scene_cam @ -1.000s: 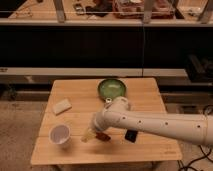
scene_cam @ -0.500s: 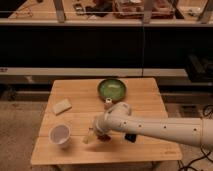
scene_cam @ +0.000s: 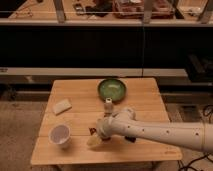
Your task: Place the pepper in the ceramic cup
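The arm (scene_cam: 160, 134) has sunk a little toward the front edge of the worktop (scene_cam: 145, 102) over the past second, its gripper (scene_cam: 95, 139) now low over the wood near the middle of that edge. The pepper (scene_cam: 91, 131), a small dark red shape, sits right at the gripper's tip, to the right of the cup (scene_cam: 60, 135) and outside it. The gripper is not grasping it. The cup stands upright near the front left corner. A green bowl (scene_cam: 112, 90) rests by the back edge, a small white bottle (scene_cam: 108, 105) stands just in front of it, and a pale pad (scene_cam: 62, 106) lies near the left edge.
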You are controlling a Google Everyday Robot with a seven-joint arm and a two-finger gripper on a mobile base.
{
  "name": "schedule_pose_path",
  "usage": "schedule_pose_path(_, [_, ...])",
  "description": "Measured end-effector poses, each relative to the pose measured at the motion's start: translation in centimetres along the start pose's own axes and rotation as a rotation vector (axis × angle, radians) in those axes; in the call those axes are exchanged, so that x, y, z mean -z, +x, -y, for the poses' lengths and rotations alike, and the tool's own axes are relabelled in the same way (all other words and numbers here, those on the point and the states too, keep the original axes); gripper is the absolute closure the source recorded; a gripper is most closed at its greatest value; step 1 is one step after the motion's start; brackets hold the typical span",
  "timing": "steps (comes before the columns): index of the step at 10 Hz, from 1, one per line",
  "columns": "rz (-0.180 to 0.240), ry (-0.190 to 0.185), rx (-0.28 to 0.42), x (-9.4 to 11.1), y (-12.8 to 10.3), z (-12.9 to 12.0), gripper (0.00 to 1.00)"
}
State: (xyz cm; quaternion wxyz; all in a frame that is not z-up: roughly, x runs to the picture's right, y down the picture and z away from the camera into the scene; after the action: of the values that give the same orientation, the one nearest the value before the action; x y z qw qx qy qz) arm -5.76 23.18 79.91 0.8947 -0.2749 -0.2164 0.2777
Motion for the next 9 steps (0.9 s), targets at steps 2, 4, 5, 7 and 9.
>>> schedule_pose_path(2, [-0.005,0.001,-0.004,-0.4,0.8,0.0,0.30])
schedule_pose_path(4, [-0.005,-0.003,-0.006,-0.7,1.0,-0.1,0.51])
schedule_pose_path(5, [-0.003,-0.005,-0.006,-0.8,1.0,-0.2,0.60])
schedule_pose_path(7, [0.022,-0.018,-0.003,-0.8,-0.1,-0.6,0.80])
schedule_pose_path(9, [0.099,-0.020,-0.006,0.7,-2.6,-0.4,0.99])
